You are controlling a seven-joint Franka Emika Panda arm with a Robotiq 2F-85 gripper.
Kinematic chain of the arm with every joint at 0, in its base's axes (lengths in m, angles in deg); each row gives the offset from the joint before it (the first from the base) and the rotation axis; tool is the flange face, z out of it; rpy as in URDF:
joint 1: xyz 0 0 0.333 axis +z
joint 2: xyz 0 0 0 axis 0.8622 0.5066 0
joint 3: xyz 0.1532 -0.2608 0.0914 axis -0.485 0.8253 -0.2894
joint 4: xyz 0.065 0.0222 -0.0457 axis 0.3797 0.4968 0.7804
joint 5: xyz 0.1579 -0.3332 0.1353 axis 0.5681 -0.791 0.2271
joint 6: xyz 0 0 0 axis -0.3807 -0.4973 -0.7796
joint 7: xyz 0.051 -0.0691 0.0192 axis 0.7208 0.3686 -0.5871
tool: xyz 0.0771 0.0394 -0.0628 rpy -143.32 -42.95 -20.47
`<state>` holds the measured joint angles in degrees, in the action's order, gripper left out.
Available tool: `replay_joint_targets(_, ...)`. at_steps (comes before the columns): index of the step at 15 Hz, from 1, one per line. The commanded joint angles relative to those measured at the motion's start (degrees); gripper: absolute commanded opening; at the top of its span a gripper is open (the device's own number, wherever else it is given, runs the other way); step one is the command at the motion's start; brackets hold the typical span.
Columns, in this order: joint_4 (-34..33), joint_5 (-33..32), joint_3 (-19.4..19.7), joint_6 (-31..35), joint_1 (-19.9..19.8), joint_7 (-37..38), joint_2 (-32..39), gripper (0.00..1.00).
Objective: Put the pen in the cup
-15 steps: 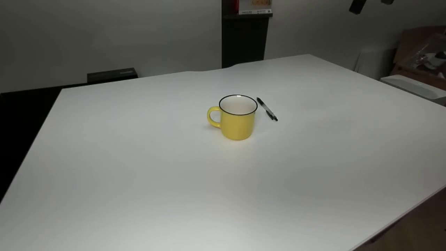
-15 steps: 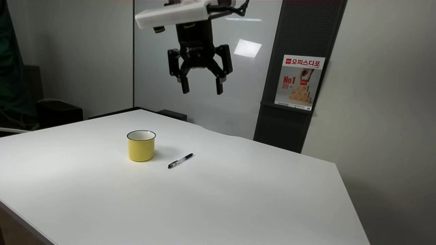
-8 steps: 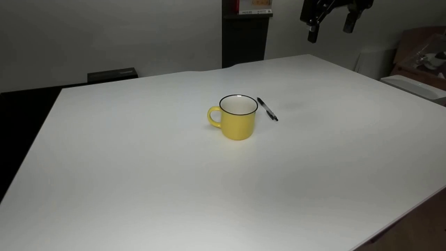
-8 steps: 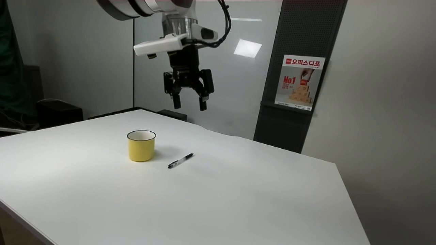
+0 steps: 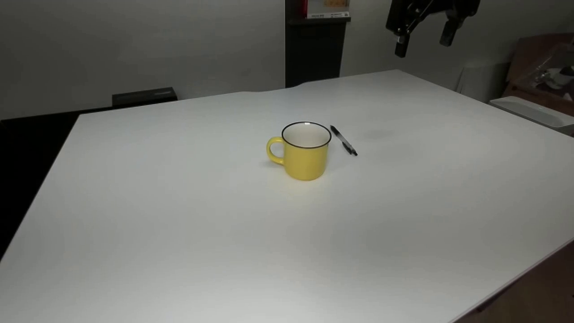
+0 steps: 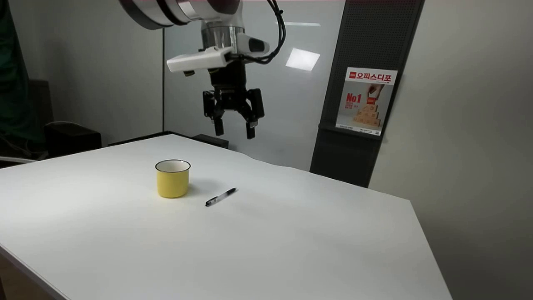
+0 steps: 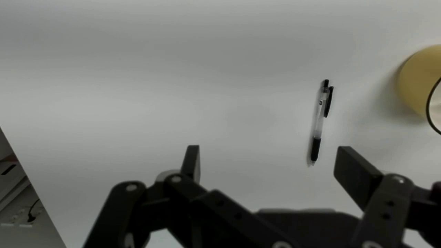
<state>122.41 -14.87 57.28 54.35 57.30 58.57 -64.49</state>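
Note:
The pen [image 5: 342, 138] has a clear barrel with a black grip and a black clip. It lies flat on the white table beside the cup in both exterior views [image 6: 220, 197]. The cup [image 5: 306, 162] is a yellow mug standing upright, its dark rim up; it also shows in an exterior view [image 6: 173, 184] with its handle hidden. My gripper [image 6: 234, 132] is open and empty, well above the table. In the wrist view my gripper [image 7: 268, 151] has the pen [image 7: 320, 120] ahead, nearer its right finger. The cup [image 7: 415, 81] is cut by the right edge.
The white table [image 5: 179, 224] bears the cup and pen. A black box [image 5: 144, 97] is behind its back edge. A dark panel with a poster [image 6: 366, 100] stands behind. In the wrist view the table edge shows at lower left, with wall sockets beyond.
My gripper has come down towards the table, mostly in the first half second and only slightly since. Its jaws stay open. The pen and cup have not moved.

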Motion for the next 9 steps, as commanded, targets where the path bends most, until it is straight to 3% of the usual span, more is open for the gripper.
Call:
replay_joint_targets(1, -2.5, 5.7, 0.0, 4.1, 0.0, -4.3, 5.6, 1.0)
replay_joint_targets(4, -5.6, 8.5, -0.2, 6.2, 0.3, -7.6, 11.6, 1.0)
replay_joint_targets(9, -14.0, 7.8, 0.2, 5.6, 2.1, -9.8, 21.4, 1.0)
